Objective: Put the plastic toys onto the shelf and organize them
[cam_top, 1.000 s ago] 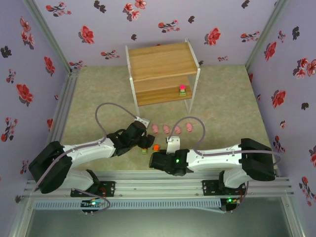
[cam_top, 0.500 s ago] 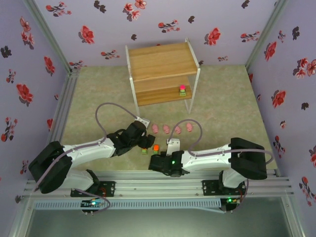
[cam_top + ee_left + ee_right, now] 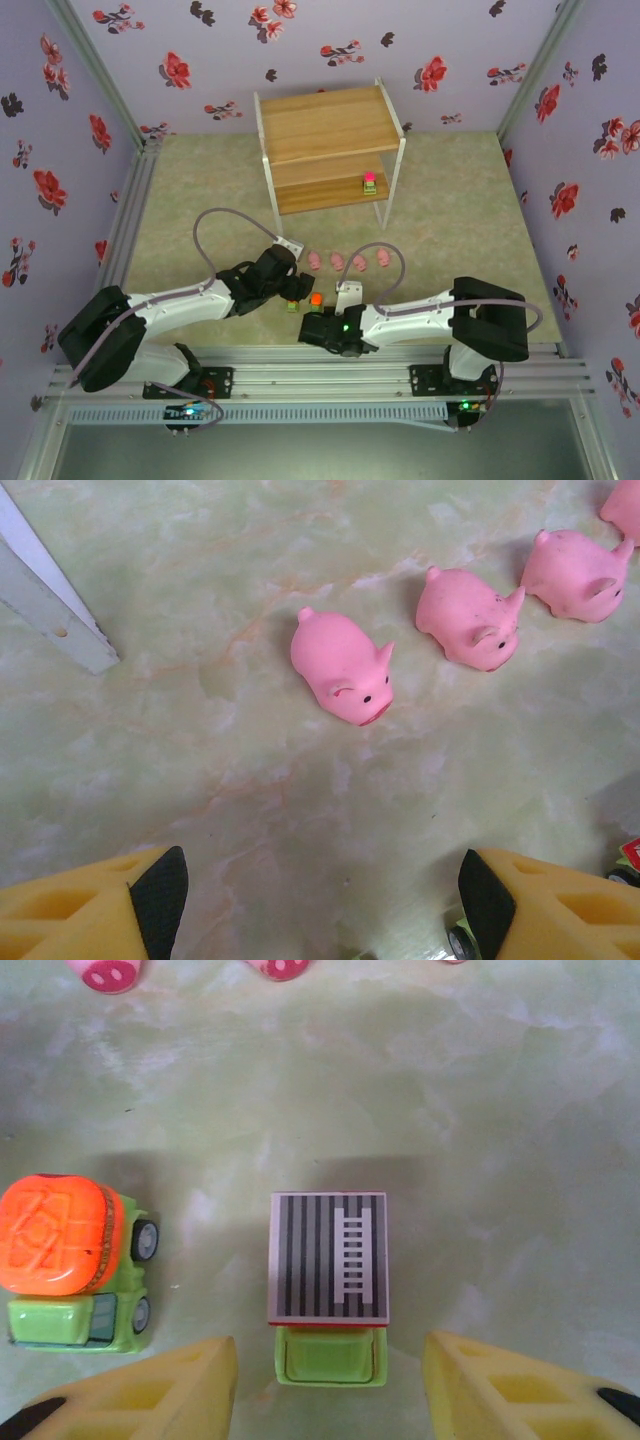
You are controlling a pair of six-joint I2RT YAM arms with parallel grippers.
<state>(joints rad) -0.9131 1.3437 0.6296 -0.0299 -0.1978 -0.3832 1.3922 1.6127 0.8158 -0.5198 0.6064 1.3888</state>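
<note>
Right gripper (image 3: 328,1370) spread around grey truck (image 3: 328,1260)
It may knock the orange truck (image 3: 60,1235) at nine o'clock. Left gripper (image 3: 320,905) spread too.

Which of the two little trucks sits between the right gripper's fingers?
The grey striped-top truck with the white ladder mark; it lies between the fingers of the right gripper. The orange-topped truck stands outside them.

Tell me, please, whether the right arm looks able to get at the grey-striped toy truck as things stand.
Probably yes. The right gripper is open, and its fingers flank the grey-striped truck with a visible gap on each side. The orange truck stands apart to one side and seems to block nothing.
</note>
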